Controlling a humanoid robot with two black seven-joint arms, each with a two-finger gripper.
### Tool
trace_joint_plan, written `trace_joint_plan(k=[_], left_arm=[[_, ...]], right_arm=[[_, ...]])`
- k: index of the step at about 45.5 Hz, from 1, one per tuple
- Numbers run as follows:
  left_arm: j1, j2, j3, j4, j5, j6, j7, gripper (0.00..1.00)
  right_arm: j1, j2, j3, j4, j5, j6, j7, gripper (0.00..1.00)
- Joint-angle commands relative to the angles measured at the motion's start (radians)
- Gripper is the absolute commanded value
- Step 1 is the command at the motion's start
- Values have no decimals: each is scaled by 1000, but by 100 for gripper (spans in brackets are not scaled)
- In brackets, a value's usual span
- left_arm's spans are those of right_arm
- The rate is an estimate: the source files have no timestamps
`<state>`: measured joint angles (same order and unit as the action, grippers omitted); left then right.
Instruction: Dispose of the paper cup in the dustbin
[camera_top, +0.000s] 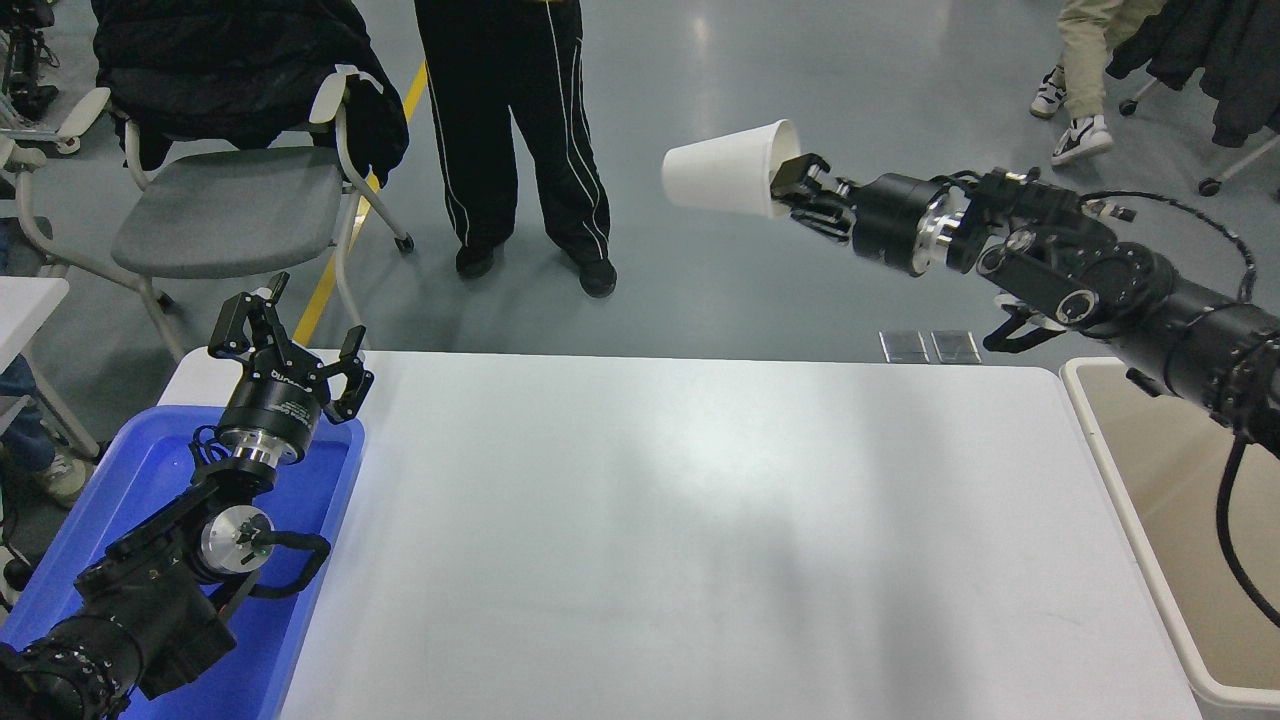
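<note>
The white paper cup (722, 169) hangs on its side high in the air beyond the table's far edge, its base pointing left. My right gripper (792, 186) is shut on the cup's rim, one finger inside the mouth. The right arm reaches in from the right edge. The beige dustbin (1120, 470) stands at the table's right end, below and to the right of the cup, its right part cut off by the picture. My left gripper (290, 335) is open and parked at the lower left.
The white table (680, 540) fills the middle. A blue tray (300, 570) lies under the left arm. A person in black trousers (520, 130) stands at the far side. A grey chair (220, 210) with a black jacket stands at the top left. More legs show at the top right.
</note>
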<state>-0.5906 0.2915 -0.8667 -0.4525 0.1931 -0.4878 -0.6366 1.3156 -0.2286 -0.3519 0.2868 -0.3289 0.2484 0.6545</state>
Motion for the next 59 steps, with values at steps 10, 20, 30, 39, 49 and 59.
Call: trace_joint_plan(k=[10,20,30,39,49,59], left_arm=[[0,0,0,0,0,0,0,100],[0,0,0,0,0,0,0,100],[0,0,0,0,0,0,0,100],[0,0,0,0,0,0,0,100],[0,0,0,0,0,0,0,100],[0,0,0,0,0,0,0,100]], right_arm=[[-139,-26,25,-330,229,-24,-335,0],[-179,-90,154,-357,237,-126,-591,0],[-239,-129,212,-373,235,-222,-674,0],[-315,-129,214,-465,232,-256,-705,0],[-427,-130,220,-479,235,-322,-725,0],[-530,-127,257,-469,229,-334,-725,0]])
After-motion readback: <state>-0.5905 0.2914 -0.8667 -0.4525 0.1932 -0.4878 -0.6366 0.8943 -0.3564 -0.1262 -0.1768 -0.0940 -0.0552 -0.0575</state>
